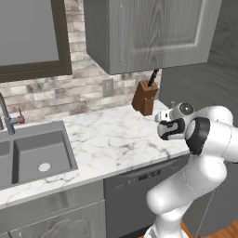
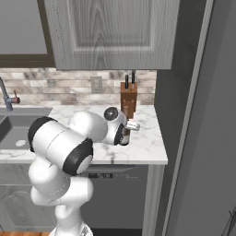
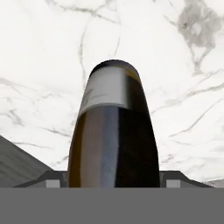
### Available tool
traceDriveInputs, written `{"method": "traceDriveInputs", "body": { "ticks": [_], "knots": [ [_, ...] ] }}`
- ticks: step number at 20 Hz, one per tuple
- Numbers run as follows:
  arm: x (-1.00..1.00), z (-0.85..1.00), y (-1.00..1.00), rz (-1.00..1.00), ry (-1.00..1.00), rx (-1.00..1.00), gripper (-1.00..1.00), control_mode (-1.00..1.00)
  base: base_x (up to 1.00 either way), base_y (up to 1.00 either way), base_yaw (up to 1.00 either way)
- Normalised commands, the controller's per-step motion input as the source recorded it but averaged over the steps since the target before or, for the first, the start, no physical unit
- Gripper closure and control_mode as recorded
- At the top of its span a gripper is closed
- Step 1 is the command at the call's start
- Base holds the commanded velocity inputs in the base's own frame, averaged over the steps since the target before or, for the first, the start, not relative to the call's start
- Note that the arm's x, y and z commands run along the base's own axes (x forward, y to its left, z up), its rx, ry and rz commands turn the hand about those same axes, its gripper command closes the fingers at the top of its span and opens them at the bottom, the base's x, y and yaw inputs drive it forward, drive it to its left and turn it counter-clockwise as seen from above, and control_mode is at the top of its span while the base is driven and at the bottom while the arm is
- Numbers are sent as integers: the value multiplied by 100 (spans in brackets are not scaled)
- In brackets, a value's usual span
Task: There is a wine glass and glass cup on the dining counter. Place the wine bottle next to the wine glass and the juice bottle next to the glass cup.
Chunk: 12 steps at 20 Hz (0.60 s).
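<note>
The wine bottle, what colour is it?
The wine bottle is dark, nearly black, with a pale label. It shows best in the hand view.

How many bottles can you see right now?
1: the wine bottle, standing on the marble counter near the knife block, between the gripper's fingers. Others may be outside these views.
</note>
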Motion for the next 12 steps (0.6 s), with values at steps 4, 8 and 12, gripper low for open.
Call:
{"method": "traceDriveInputs", "body": {
  "ticks": [4,8,12],
  "knots": [
    [-84,96,18,2,-5,0,100,-100,0,0,0],
    [-82,100,30,0,-2,-2,100,-100,0,0,0],
    [-74,100,33,0,2,-1,100,-100,0,0,0]
  ]
}}
